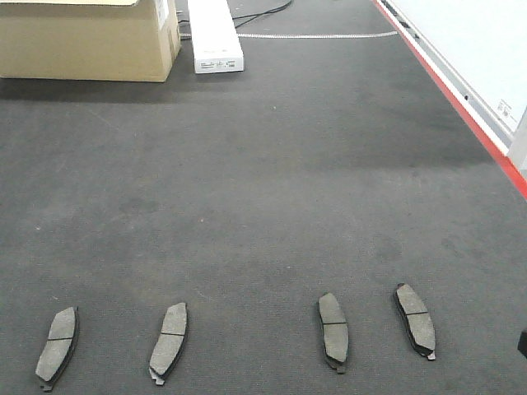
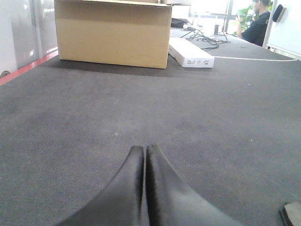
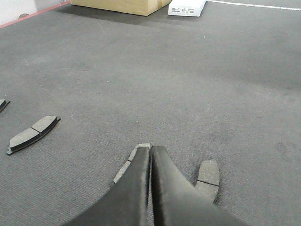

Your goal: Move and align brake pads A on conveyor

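Observation:
Four brake pads lie friction face up in a row along the near part of the dark conveyor belt (image 1: 272, 181): far left pad (image 1: 56, 346), second pad (image 1: 169, 340), third pad (image 1: 333, 329), right pad (image 1: 416, 319). My right gripper (image 3: 150, 148) is shut and empty, hovering over the belt. One pad (image 3: 126, 168) is partly hidden behind its left finger and another (image 3: 208, 176) lies just to its right. A third pad (image 3: 33, 134) lies off to the left. My left gripper (image 2: 144, 149) is shut and empty above bare belt. A dark pad edge (image 2: 291, 214) shows at the lower right.
A cardboard box (image 1: 86, 37) and a long white box (image 1: 214, 34) stand at the belt's far end. A red stripe (image 1: 461, 111) runs along the right edge beside a white panel. A person (image 2: 256, 23) sits far behind the belt.

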`<state>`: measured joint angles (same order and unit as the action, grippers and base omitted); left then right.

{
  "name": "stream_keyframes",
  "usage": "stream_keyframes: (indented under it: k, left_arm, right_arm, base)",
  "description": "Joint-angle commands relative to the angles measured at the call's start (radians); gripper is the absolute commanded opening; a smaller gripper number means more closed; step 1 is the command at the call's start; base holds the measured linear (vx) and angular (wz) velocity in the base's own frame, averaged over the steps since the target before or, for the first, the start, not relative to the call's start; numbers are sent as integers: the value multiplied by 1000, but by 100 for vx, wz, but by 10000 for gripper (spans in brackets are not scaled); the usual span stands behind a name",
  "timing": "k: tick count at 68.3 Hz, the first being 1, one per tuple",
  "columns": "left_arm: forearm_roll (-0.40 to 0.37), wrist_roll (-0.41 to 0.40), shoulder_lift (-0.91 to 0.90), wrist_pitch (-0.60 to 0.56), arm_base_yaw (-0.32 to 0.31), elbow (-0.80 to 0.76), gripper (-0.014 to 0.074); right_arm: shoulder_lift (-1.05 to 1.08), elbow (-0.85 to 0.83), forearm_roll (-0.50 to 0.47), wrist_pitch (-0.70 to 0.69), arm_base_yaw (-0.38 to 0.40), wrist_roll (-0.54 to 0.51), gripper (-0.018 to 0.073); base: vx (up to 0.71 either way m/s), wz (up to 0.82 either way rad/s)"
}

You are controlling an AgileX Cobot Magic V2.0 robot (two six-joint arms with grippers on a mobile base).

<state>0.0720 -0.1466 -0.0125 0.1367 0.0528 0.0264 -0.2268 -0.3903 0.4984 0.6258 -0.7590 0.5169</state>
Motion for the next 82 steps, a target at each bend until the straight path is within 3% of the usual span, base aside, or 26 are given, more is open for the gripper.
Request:
stream_keyframes:
  k: [1,60,63,70,82]
  left_arm:
    - [3,-15,-16,-81,-1,18,-6]
    - [4,-19,-15,-73,-2,17,-6]
    - [4,-19,-15,-73,-2,17,-6]
    - [4,-19,-15,-73,-2,17,-6]
    - [4,-19,-15,-73,-2,17,-6]
  right_arm:
    - [-10,-25,28,-57,0,-4,-11]
    - [-10,-25,28,-58,5,-4,-11]
    - [-11,-25,30,-64,29,-22,-11]
    - [-32,-25,-26,-125,170,-91,-11]
    - [-30,13,-275,-338,443,-361,-11]
  base:
    - [0,0]
    - [0,0]
    - [0,0]
    - [0,0]
    - [0,0]
